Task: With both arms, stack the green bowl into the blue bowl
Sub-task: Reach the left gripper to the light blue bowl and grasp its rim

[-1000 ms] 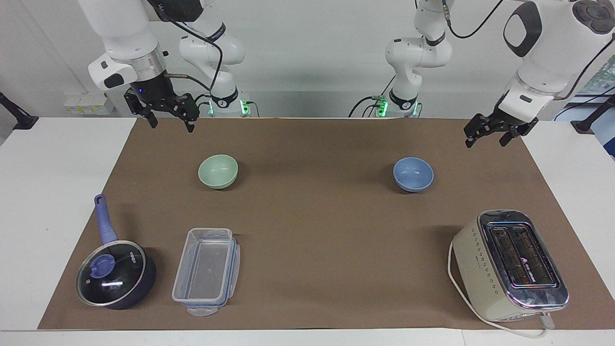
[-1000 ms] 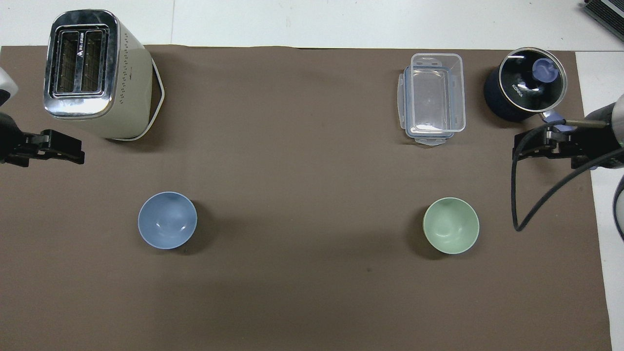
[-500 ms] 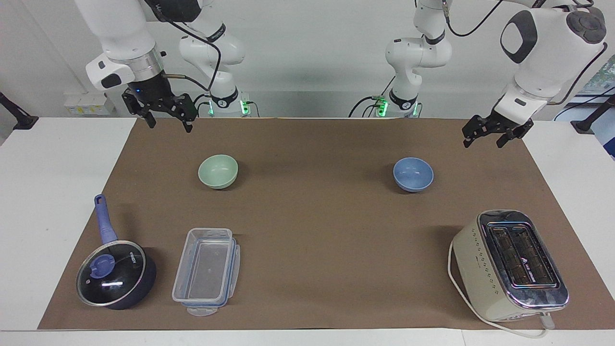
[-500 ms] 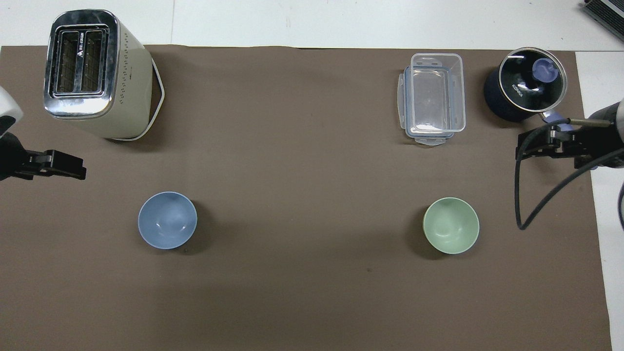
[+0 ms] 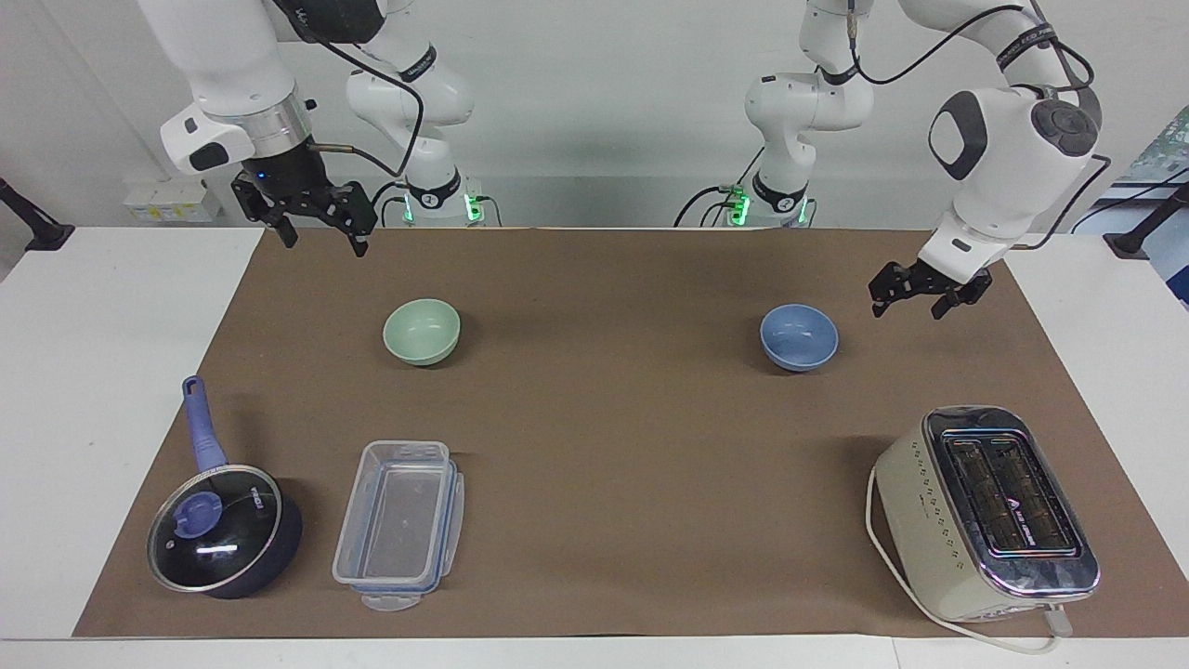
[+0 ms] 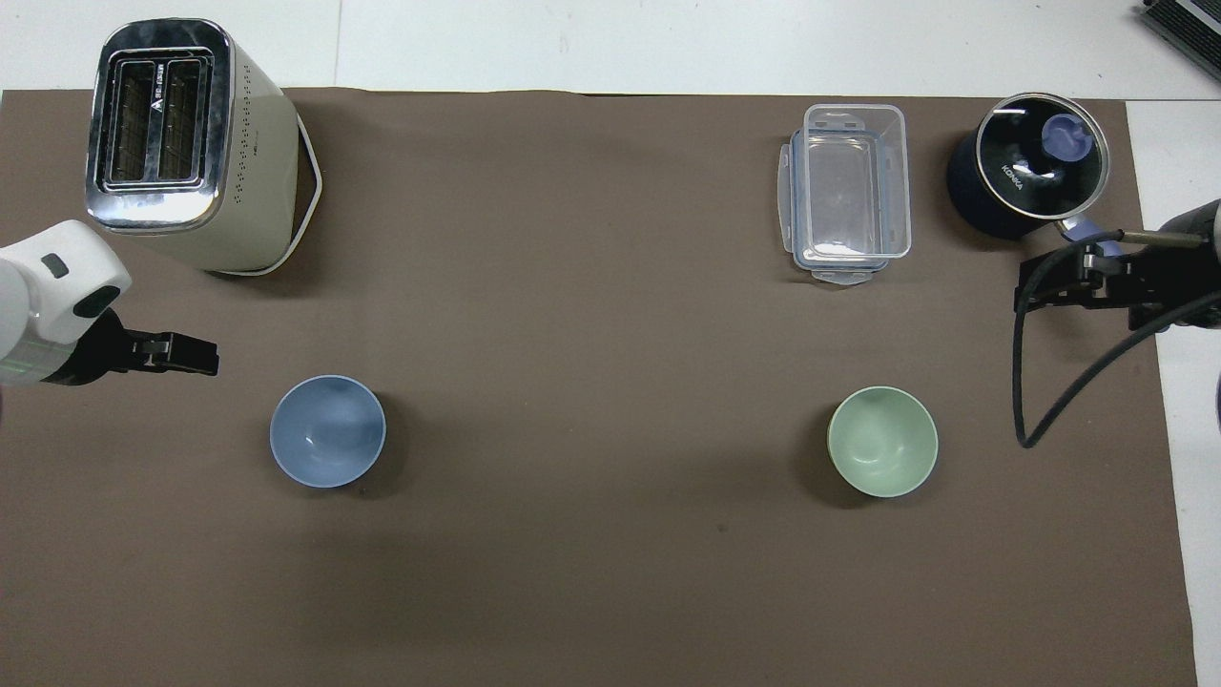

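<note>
On counter (image 5: 594,279), approach step: green bowl (image 5: 422,331) toward right arm's end, blue bowl (image 5: 799,337) toward left arm's end, well apart; right gripper (image 5: 318,229) and left gripper (image 5: 908,295) raised, spread wide, empty; next, descent onto a bowl rim.

One high camera faces the robots across the table; another looks steeply down; both share the brown mat (image 5: 613,437)

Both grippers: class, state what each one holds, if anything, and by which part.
Nothing is held. The left gripper and right gripper hang empty in the air; the green bowl and blue bowl sit untouched.
</note>
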Controlling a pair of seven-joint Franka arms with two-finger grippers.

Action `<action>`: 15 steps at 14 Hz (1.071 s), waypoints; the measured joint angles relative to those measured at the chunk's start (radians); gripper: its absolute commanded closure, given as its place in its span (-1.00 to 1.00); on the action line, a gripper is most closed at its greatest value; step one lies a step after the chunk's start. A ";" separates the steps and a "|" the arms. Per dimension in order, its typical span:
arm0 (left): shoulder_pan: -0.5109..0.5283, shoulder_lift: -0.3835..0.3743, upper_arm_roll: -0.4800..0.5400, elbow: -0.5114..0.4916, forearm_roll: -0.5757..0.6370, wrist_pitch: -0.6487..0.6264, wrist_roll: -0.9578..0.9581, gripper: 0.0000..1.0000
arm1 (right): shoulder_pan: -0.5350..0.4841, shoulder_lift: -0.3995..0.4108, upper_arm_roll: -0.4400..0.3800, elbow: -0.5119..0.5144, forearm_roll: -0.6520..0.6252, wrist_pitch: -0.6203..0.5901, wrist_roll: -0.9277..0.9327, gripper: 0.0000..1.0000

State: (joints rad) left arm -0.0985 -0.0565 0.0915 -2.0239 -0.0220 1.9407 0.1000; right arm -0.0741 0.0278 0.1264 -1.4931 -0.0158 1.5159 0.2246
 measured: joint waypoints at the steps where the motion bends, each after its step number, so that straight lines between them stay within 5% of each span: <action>1: -0.001 0.000 -0.002 -0.023 0.000 0.027 0.000 -1.00 | 0.000 0.000 0.000 0.000 0.000 0.000 0.000 -1.00; 14: -0.079 -0.002 -0.012 -0.397 -0.011 0.494 -0.051 -1.00 | 0.000 0.000 0.000 0.000 0.000 0.000 0.000 -1.00; 15: -0.079 -0.001 -0.012 -0.423 -0.011 0.525 -0.055 -0.78 | 0.000 0.000 0.000 0.000 0.000 0.000 0.000 -1.00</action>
State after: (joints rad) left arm -0.1778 -0.0578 0.0792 -2.4469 -0.0332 2.4652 0.0446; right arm -0.0741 0.0278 0.1262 -1.4932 -0.0158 1.5159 0.2246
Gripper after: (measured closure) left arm 0.000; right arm 0.000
